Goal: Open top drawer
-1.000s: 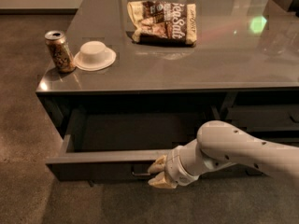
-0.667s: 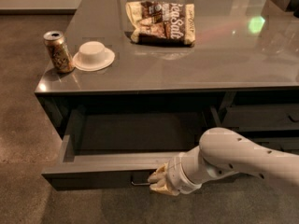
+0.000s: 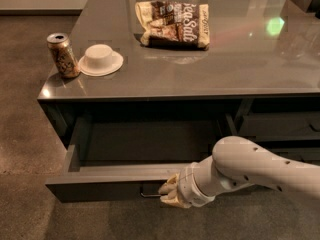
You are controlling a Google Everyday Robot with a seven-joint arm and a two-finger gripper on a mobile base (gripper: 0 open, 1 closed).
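Observation:
The top drawer (image 3: 100, 186) is a wide dark-grey drawer under the left part of the counter. It stands pulled well out, and its plain grey tray (image 3: 145, 144) shows inside with nothing in it. Its small dark loop handle (image 3: 148, 194) is at the middle of the front. My gripper (image 3: 167, 191) is at the drawer front, its cream fingers closed on the right end of the handle. My white arm (image 3: 250, 169) reaches in from the right, in front of the drawer's right end.
On the grey counter (image 3: 200, 74) stand a drink can (image 3: 63, 55), an upturned white bowl (image 3: 101, 59) and a snack bag (image 3: 174, 17). Shorter drawer fronts (image 3: 280, 126) sit shut to the right. Brown floor (image 3: 25, 134) lies to the left and in front.
The top drawer has slid further out toward the camera, with my gripper moving along on its handle. More of the tray shows inside.

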